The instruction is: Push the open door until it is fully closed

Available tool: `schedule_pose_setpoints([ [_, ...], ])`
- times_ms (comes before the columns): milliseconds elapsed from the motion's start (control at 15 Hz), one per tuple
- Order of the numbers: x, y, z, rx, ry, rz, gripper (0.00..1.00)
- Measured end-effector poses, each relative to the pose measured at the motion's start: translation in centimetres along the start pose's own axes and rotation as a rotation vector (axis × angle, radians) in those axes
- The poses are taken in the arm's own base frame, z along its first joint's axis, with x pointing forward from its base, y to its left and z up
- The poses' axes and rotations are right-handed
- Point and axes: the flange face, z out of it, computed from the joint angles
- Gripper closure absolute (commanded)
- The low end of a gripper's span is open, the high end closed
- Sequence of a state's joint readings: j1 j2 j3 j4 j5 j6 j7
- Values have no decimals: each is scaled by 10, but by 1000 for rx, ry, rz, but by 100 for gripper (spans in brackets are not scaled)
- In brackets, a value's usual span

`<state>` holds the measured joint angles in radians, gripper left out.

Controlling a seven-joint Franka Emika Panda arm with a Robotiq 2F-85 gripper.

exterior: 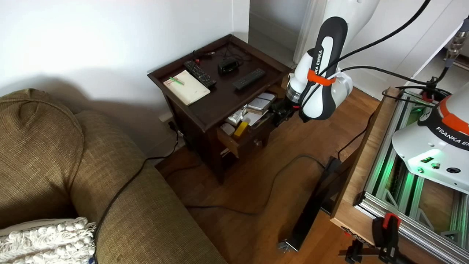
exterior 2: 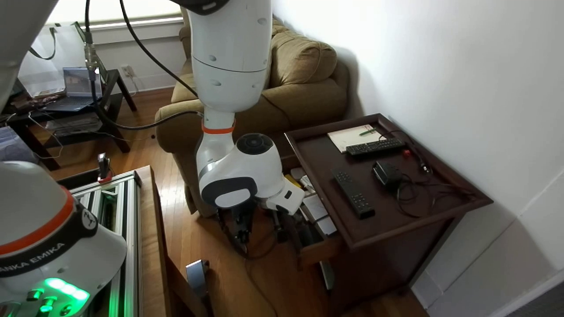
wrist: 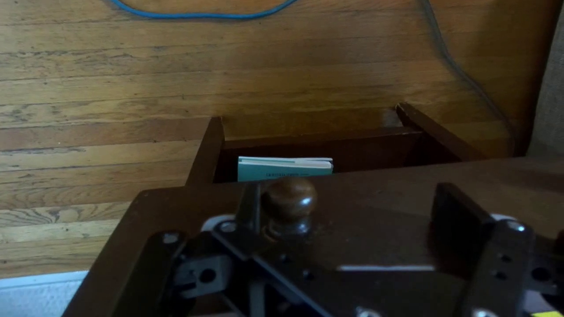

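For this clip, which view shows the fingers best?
The wrist view: both fingers appear close up and spread apart, with a round knob of the drawer between them in the picture. In both exterior views they merge into dark shapes by the drawer, so their spacing can't be judged.

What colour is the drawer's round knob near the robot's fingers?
The knob is shiny brown. The wrist view shows it best.
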<state>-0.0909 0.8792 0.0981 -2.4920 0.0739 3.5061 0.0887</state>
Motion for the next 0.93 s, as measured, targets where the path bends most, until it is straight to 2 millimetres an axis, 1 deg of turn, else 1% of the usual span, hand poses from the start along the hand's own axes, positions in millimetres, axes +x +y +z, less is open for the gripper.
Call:
schedule_pose_setpoints([
  [333,22,-2,-2,7,76,-15,0],
  [533,32,-2,2,7,94,-23,0],
  [733,32,-2,5,7,104,-39,0],
  [933,27,-1,9,12,152,-49,0],
])
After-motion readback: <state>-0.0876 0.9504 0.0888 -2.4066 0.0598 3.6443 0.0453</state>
